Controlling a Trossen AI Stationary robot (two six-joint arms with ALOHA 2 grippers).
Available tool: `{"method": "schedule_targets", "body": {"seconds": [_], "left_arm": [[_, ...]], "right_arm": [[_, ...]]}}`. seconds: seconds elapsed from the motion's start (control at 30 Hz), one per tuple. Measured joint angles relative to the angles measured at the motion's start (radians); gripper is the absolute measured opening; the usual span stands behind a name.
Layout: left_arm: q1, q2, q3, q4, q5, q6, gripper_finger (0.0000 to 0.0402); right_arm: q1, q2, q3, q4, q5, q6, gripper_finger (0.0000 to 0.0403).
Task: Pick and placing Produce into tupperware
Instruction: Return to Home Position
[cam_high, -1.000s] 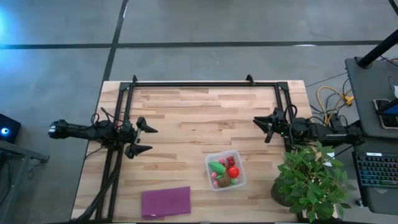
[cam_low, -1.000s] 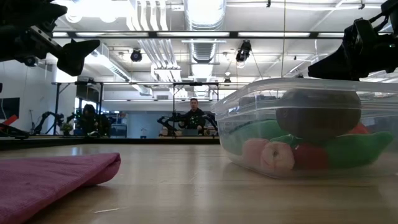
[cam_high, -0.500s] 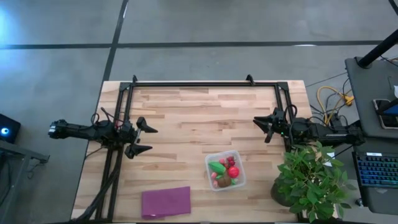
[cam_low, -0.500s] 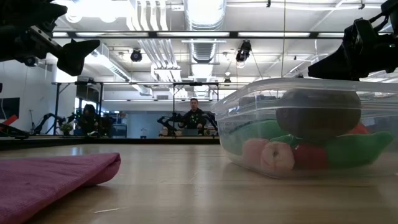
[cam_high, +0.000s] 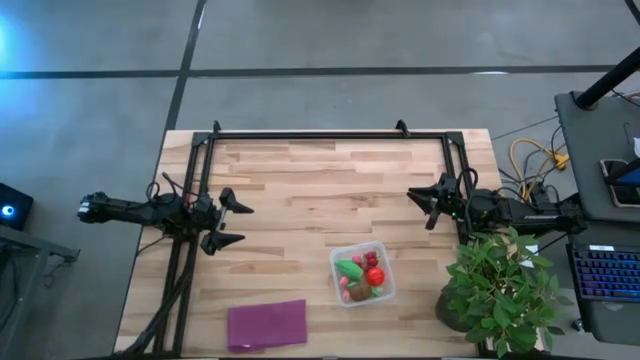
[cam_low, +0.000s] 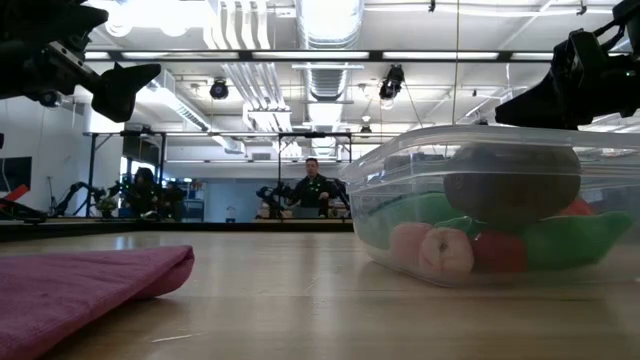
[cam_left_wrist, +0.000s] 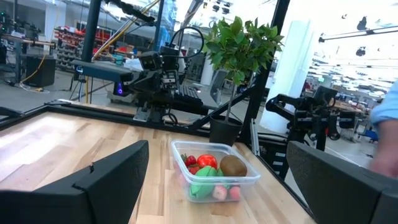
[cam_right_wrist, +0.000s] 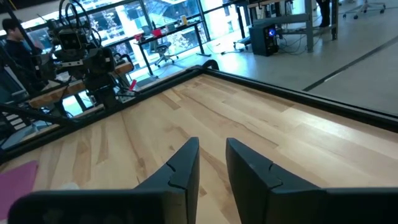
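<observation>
- Produce (cam_high: 361, 276) sat wholly inside the tupperware (cam_high: 386, 290): a green piece (cam_high: 348, 269), a red ball (cam_high: 375, 276), the brown kiwi (cam_high: 360, 292) and small red berries (cam_high: 371, 260) were heaped together there.
- Your tupperware stood on the desk (cam_high: 320, 180) near its front edge, between the purple sheet (cam_high: 267, 324) and the potted plant (cam_high: 500, 290), touching neither.
- No piece of produce showed loose on the desk in the high view, so you could judge the picking and placing done.
- Your left gripper (cam_high: 240, 224) hung at the desk's left side, well apart from the tupperware, fingers spread wide and carrying nothing.
- Your right gripper (cam_right_wrist: 212, 144) hung at the right side, near the plant, its fingers only narrowly parted and also empty.
- What was left, by my reading, was nothing more than parking both arms; neither gripper was placed for another grasp.
</observation>
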Motion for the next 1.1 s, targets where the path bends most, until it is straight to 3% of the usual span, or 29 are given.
{"method": "schedule_targets", "body": {"seconds": [1.1], "left_arm": [[0.0,0.0,0.0,0.0,0.0,0.0,0.0367]], "right_arm": [[0.0,0.0,0.0,0.0,0.0,0.0,0.0081]]}}
